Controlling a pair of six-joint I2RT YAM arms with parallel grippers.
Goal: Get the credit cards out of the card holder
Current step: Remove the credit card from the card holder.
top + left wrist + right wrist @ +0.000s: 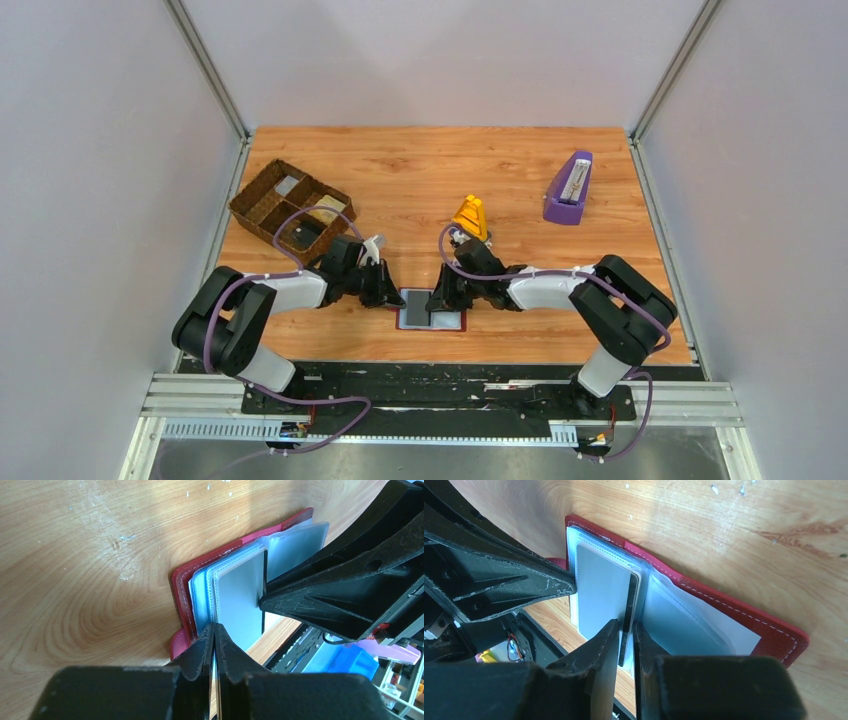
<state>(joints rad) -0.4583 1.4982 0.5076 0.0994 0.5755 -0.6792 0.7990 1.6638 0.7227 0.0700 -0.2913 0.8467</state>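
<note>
Desk (430, 165): orange-brown wood grain with light scuffs.
Wicker basket (262, 212): brown, at the far left of the desk, split into compartments.
Basket contents: grey flat piece (287, 185), pale yellowish piece (330, 208) and dark piece (303, 237), each in its own compartment.
Yellow wedge (470, 216): small, upright, near the desk's middle.
Purple stand (568, 188): at the far right, sloped, with a silvery flat item (575, 180) resting in it.

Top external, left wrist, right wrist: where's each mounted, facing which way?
Top external: above and behind the bases, looking down at the table; left arm and right arm show.
Left wrist: on left arm, facing rightward over the card holder; left claw at bottom.
Right wrist: on right arm, facing leftward; right claw astride the grey card.
Shared: both wrist views show holder, card, the opposite claw.
</note>
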